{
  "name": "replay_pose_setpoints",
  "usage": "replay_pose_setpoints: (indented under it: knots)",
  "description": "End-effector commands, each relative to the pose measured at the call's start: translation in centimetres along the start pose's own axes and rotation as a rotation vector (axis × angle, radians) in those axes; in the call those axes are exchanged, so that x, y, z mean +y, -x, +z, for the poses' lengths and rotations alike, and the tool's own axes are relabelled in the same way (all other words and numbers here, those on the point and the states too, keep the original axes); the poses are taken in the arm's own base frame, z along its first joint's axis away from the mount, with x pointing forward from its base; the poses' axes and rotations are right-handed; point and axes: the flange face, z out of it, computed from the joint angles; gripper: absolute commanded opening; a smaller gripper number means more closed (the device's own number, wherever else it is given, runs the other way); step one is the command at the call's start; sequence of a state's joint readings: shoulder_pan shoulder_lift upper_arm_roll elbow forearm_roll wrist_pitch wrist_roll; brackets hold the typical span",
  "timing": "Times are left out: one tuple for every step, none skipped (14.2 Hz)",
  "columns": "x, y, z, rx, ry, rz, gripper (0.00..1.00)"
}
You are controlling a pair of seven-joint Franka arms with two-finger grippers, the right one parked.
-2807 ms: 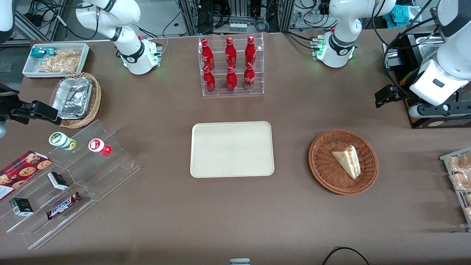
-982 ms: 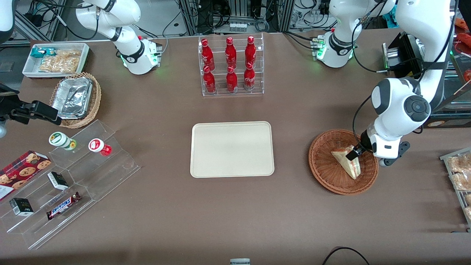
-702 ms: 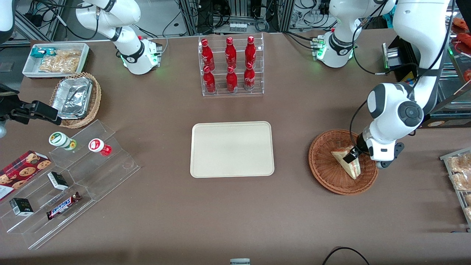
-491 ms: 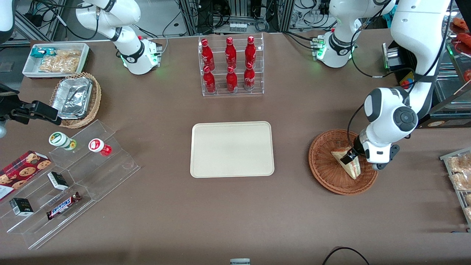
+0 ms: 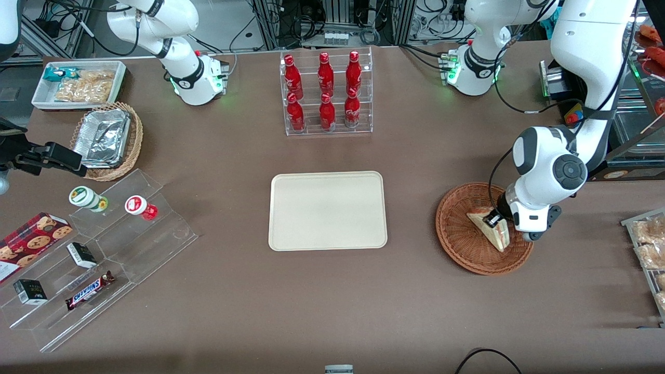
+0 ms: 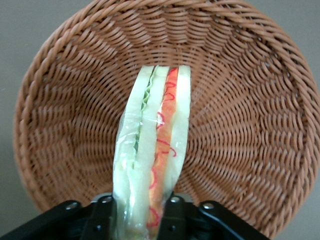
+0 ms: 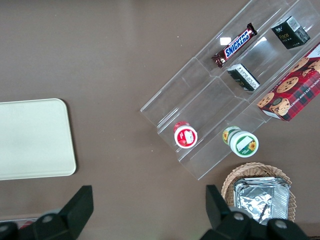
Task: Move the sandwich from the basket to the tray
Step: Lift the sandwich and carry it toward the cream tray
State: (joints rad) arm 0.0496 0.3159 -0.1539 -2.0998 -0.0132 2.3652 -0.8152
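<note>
I see a reddish-brown woven basket (image 5: 467, 249) holding a pale sandwich (image 6: 150, 165) striped green and red-orange, the black gripper (image 5: 495, 220) over it; beside the basket, a cream tray (image 5: 328, 210).

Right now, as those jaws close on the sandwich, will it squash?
Probably a little: the sandwich is soft white bread, with the gripper straddling its end. Its clear wrap looks slippery, yet should keep the layers together. It looks light.

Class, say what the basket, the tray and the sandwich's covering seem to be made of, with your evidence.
Basket: woven wicker, matte reddish-brown strands. Tray: probably plastic, smooth cream with a moulded rim. Sandwich: seemingly clear film, glossy and creased; the gripper straddles it.
</note>
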Motion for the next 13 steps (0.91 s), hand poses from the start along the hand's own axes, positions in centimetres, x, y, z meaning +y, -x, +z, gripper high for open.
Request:
replay_pose_setpoints:
  knots:
    - [1.9, 1.8, -4.8, -0.019, -0.046, 0.049, 0.13]
    - [2.9, 2.5, -5.8, -0.032, -0.061, 0.088, 0.13]
    - [4.3, 3.6, -6.7, -0.042, -0.073, 0.161, 0.13]
    - [5.8, 4.6, -7.6, -0.052, -0.078, 0.288, 0.13]
    - [7.3, 5.6, -7.9, -0.074, -0.092, 0.392, 0.13]
    - [9.3, 7.2, -8.3, -0.08, -0.098, 0.445, 0.13]
    - [11.2, 8.5, -8.5, -0.08, -0.102, 0.48, 0.13]
    - [13.2, 9.8, -8.3, -0.085, -0.104, 0.513, 0.13]
    - [14.7, 10.9, -7.9, -0.084, -0.1, 0.532, 0.14]
    - [16.2, 12.1, -7.7, -0.079, -0.094, 0.54, 0.13]
    - [17.8, 13.9, -7.2, -0.078, -0.092, 0.567, 0.11]
    - [19.3, 15.6, -6.5, -0.079, -0.092, 0.596, 0.09]
    - [20.7, 17.5, -5.4, -0.086, -0.096, 0.611, 0.08]
